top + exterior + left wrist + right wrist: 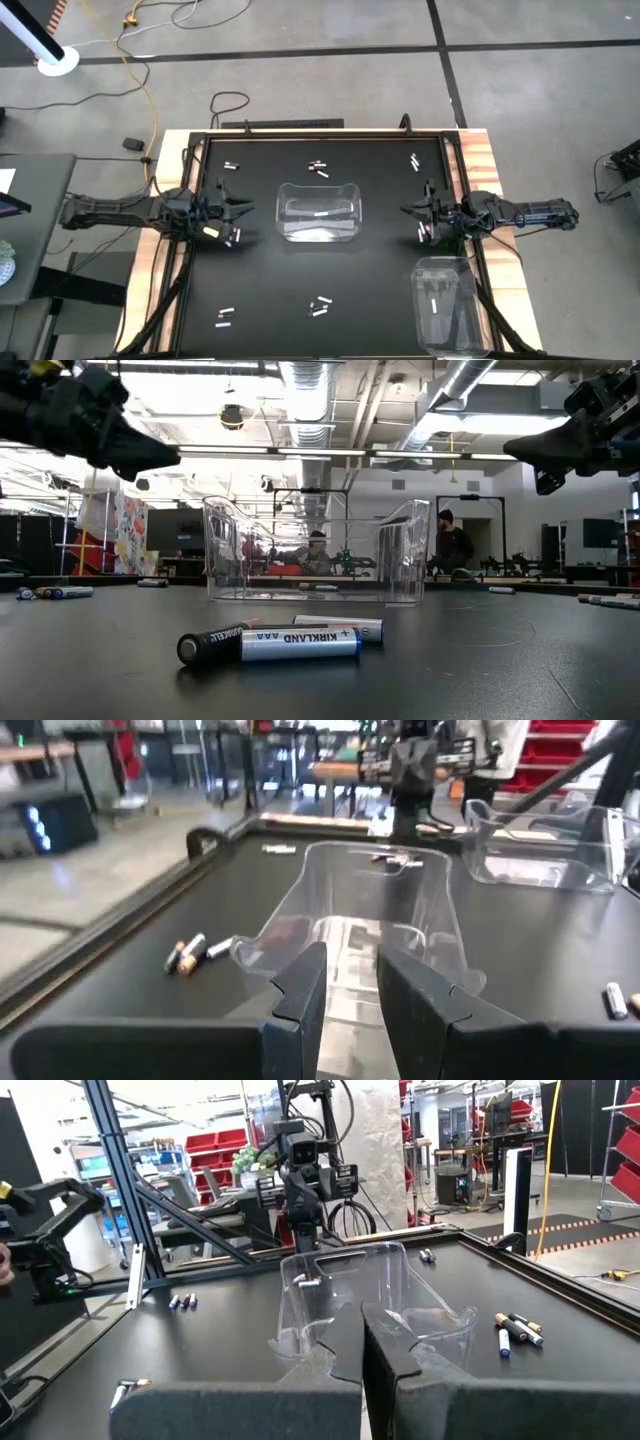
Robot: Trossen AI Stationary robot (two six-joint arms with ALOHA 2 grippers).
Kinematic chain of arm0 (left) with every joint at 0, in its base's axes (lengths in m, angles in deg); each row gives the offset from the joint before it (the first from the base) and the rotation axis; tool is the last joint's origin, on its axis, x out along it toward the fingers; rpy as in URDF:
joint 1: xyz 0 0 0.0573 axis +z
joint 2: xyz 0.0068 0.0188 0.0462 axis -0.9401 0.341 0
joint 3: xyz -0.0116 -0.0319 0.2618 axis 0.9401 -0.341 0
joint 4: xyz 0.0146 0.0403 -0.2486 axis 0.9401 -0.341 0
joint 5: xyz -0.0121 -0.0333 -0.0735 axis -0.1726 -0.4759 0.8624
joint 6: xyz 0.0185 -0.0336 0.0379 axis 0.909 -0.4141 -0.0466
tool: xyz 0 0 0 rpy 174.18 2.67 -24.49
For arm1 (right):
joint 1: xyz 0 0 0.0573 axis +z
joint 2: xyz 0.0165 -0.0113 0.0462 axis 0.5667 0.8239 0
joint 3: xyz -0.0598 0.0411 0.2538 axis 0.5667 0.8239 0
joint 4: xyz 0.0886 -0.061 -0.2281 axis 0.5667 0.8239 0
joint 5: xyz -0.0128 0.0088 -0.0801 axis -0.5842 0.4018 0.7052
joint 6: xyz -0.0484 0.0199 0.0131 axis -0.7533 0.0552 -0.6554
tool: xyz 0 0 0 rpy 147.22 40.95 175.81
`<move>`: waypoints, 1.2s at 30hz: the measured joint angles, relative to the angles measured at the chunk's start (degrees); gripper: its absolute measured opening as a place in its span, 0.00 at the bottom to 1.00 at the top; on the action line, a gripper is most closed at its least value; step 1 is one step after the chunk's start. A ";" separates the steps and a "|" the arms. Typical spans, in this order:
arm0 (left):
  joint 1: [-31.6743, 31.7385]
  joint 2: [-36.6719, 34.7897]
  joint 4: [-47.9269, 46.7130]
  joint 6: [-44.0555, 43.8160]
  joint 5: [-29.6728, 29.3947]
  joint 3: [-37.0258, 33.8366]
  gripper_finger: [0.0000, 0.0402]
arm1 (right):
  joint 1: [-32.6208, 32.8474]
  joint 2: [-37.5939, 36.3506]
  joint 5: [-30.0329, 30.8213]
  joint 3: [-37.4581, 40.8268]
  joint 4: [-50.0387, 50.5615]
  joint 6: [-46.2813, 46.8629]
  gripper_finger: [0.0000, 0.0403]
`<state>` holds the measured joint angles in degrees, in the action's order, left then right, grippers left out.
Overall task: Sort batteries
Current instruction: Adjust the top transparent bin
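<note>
Left gripper (pixel 243 210) hovers at the matte black tabletop's (pixel 380 290) left side, its dark fingers narrowly parted and empty, facing a clear, rounded plastic bin (pixel 318 211) at centre. Slim cylindrical batteries (pixel 320 306) lie scattered in small clusters around it. Right gripper (pixel 406 210), fingers closed and empty, hovers near a second clear bin (pixel 449 303).

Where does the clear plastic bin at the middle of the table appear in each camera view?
High view: the centre bin, middle of the black table.
Low view: mid-picture, behind three AAA batteries.
Left wrist view: just beyond the left gripper.
Right wrist view: beyond the right gripper.
Shared landmark: the bin's raised, curved end walls.
</note>
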<state>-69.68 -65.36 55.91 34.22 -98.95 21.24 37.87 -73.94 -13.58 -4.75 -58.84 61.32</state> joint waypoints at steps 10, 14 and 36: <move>1.05 21.24 0.25 -12.61 -5.49 13.26 0.22 | -0.02 0.00 -0.02 0.02 0.00 0.01 0.03; 2.21 28.07 0.35 -12.75 -5.52 19.83 0.22 | -0.01 0.00 0.00 0.00 -0.02 0.00 0.03; 2.56 45.05 0.51 -10.92 -5.48 32.62 0.22 | -0.01 0.00 0.00 0.01 -0.02 0.01 0.03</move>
<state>-67.12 -20.31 56.42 23.30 -104.43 53.86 37.86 -73.94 -13.58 -4.74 -58.86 61.33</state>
